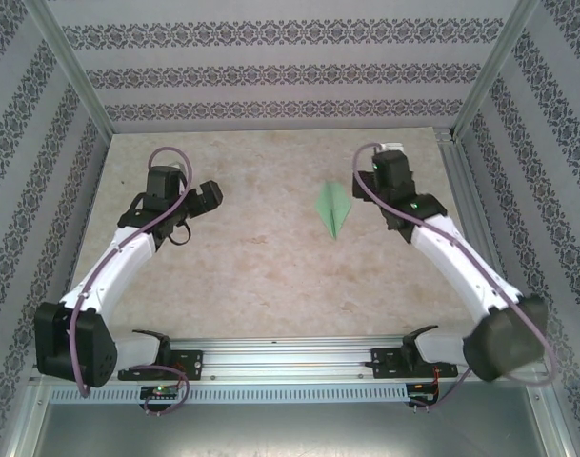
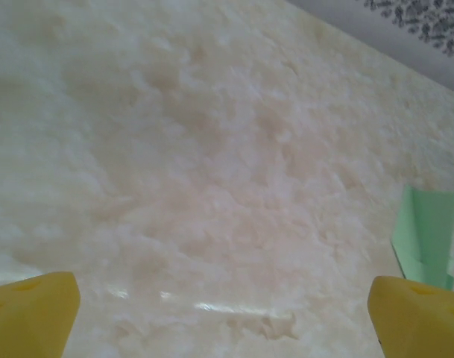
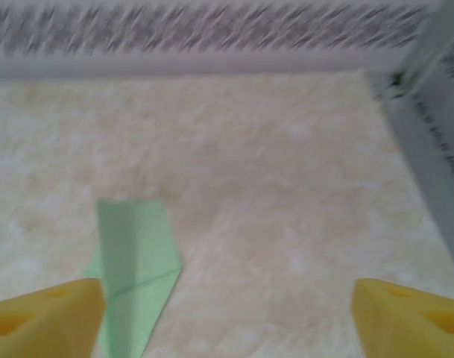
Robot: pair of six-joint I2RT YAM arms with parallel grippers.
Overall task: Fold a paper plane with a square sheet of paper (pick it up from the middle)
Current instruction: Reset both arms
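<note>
Left gripper (image 1: 211, 194), jaws spread wide, its yellow fingertips (image 2: 33, 307) at opposite lower corners of the left wrist view with nothing held between them. Right gripper (image 3: 228, 309), likewise spread wide and empty. The paper plane (image 1: 333, 208) lies flat on the table (image 1: 251, 276), released by both. It is a slim, matte, light-green dart with a centre crease, its point toward the arm bases and its blunt tail toward the far wall. The right gripper stands near the plane on its right. In the right wrist view one yellow fingertip overlaps the plane's edge, and whether they touch cannot be told. The left gripper stands well to the left of the plane, with open table between them and nothing in the way. The table surface around the plane is cream, mottled like marble, with a faint gloss. Beyond the plane's tail and on both sides rise walls (image 1: 270, 76) papered in grey floral bands, framed by bare metal posts (image 1: 494, 67). On the near side of the plane's point, a slotted aluminium rail (image 1: 290, 354) carries the two white arms, each trailed by a purple cable (image 1: 109, 276).
</note>
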